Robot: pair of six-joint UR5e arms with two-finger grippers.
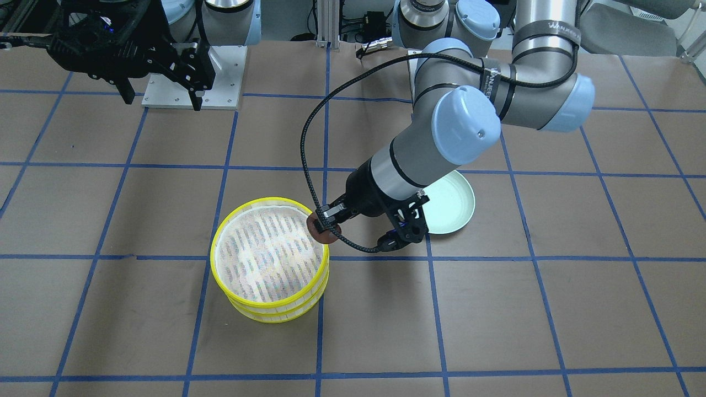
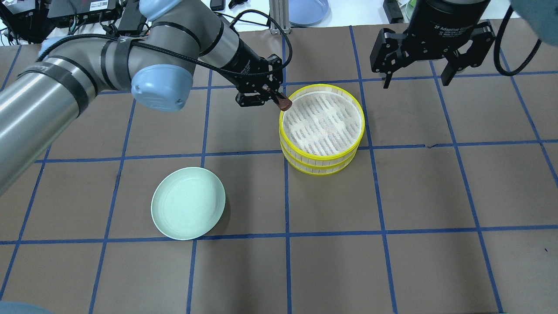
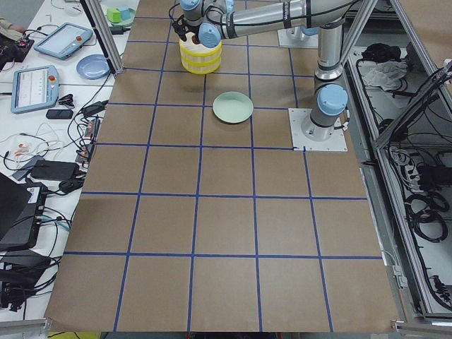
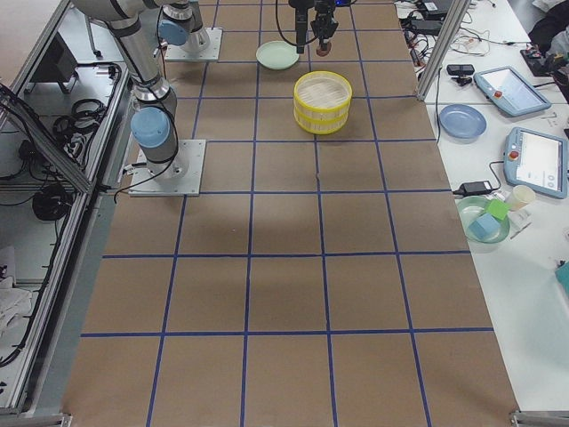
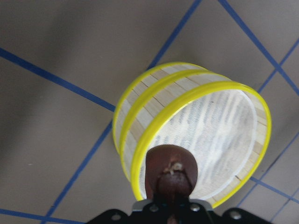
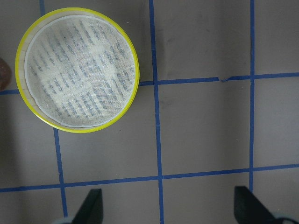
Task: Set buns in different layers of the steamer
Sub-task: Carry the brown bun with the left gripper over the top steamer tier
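The steamer (image 2: 321, 126) is two yellow-rimmed trays stacked one on the other; it also shows in the front view (image 1: 270, 259), the left wrist view (image 5: 196, 130) and the right wrist view (image 6: 77, 70). The top tray's mesh floor is bare. My left gripper (image 2: 279, 99) is shut on the dark reddish-brown bun (image 2: 285, 104) and holds it over the steamer's rim on the plate's side (image 1: 322, 231) (image 5: 170, 175). The cream-white bun is hidden. My right gripper (image 2: 414, 80) (image 1: 160, 99) is open and empty, raised beyond the steamer.
A pale green plate (image 2: 188, 209) lies bare on the brown gridded table (image 1: 460, 204), partly behind my left arm in the front view. Tablets, a blue plate (image 4: 462, 121) and cables sit on the side benches off the table.
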